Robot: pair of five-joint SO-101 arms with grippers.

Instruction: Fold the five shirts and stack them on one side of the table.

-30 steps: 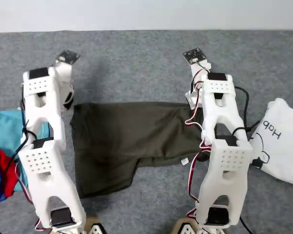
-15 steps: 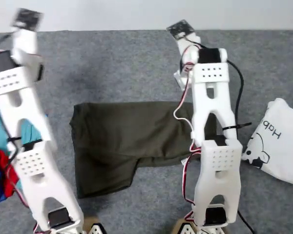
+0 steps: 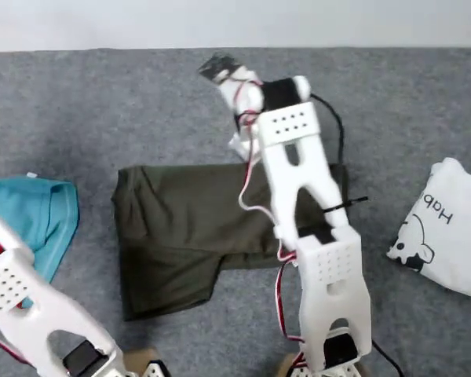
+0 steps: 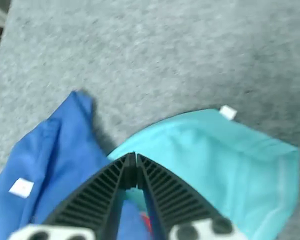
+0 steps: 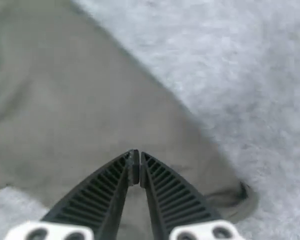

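Observation:
An olive shirt [image 3: 196,228] lies partly folded in the middle of the grey table. My right gripper [image 5: 136,156] is shut with nothing in it and hangs over that shirt [image 5: 65,100], near its far edge [image 3: 239,148]. My left gripper [image 4: 136,159] is shut and empty above a teal shirt [image 4: 215,160], with a blue shirt [image 4: 45,160] beside it and a scrap of red [image 4: 147,223] under the fingers. In the high view the teal shirt [image 3: 33,216] lies at the left edge, and the left arm [image 3: 23,302] stands at the near left corner.
A folded white shirt with a bear print [image 3: 447,228] lies at the right side of the table. Bare grey table surface [image 3: 102,102] stretches behind the olive shirt. The right arm's body [image 3: 310,204] covers the olive shirt's right part.
The right arm has swung left along the olive shirt's far edge. The left arm has swung away to the left, over the teal and blue shirts. Both grippers stay shut.

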